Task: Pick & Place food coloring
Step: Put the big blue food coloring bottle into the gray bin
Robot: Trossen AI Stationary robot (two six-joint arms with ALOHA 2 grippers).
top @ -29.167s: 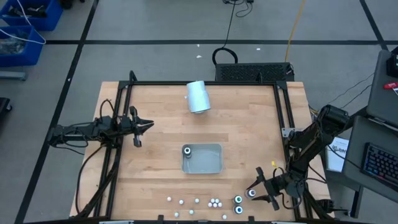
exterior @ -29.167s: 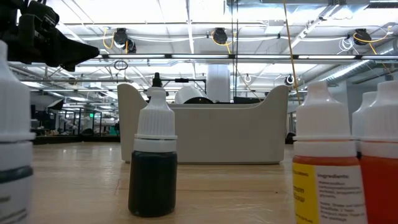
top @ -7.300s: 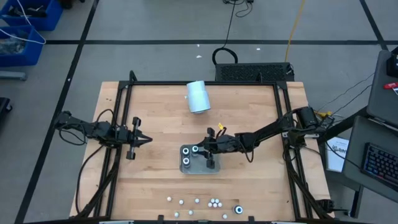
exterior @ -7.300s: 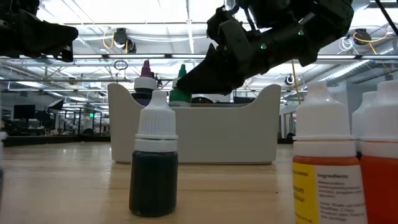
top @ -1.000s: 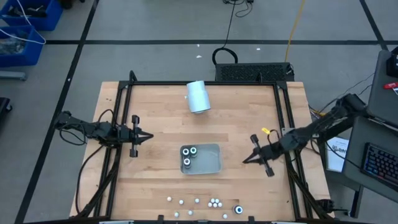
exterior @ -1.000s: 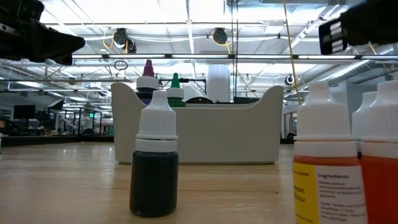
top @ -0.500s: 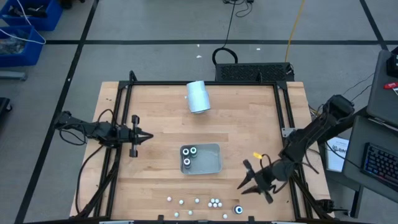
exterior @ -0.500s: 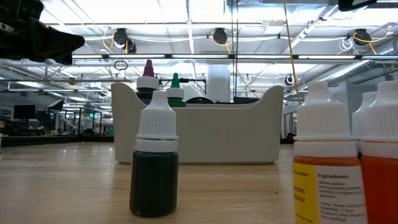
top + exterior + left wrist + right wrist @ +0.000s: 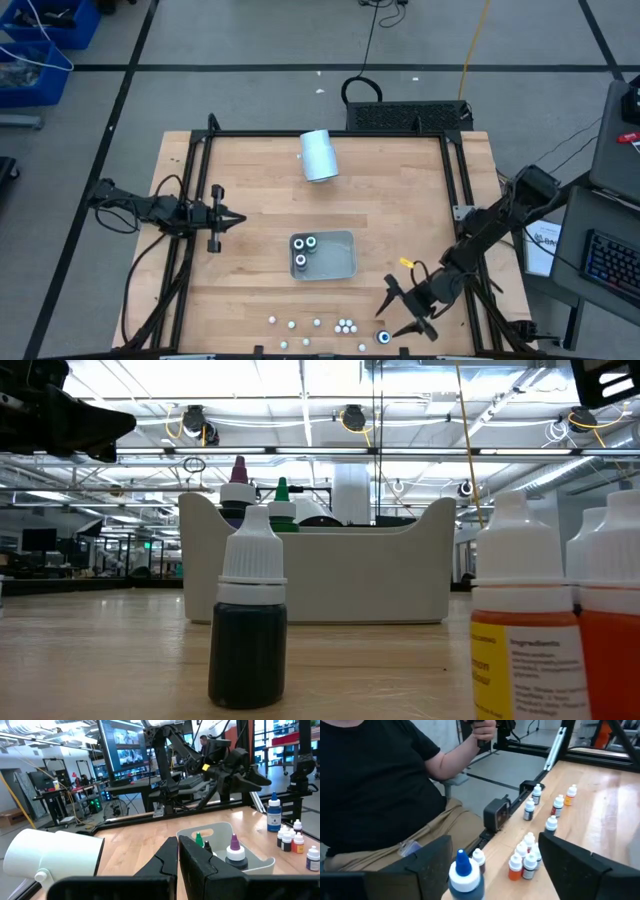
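My right end effector (image 9: 400, 312) hangs spread beside the ringed bottle (image 9: 383, 338) at the desk's (image 9: 400, 200) near edge; three bottles (image 9: 304, 251) stand in the tray (image 9: 340, 258).

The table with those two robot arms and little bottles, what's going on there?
The robot is moving food coloring bottles into the grey tray, which already holds three. The right end effector hangs open over the blue-capped bottle at the table's near edge, beside the row of small white-capped ones. The left end effector waits shut, holding nothing, at the left side.
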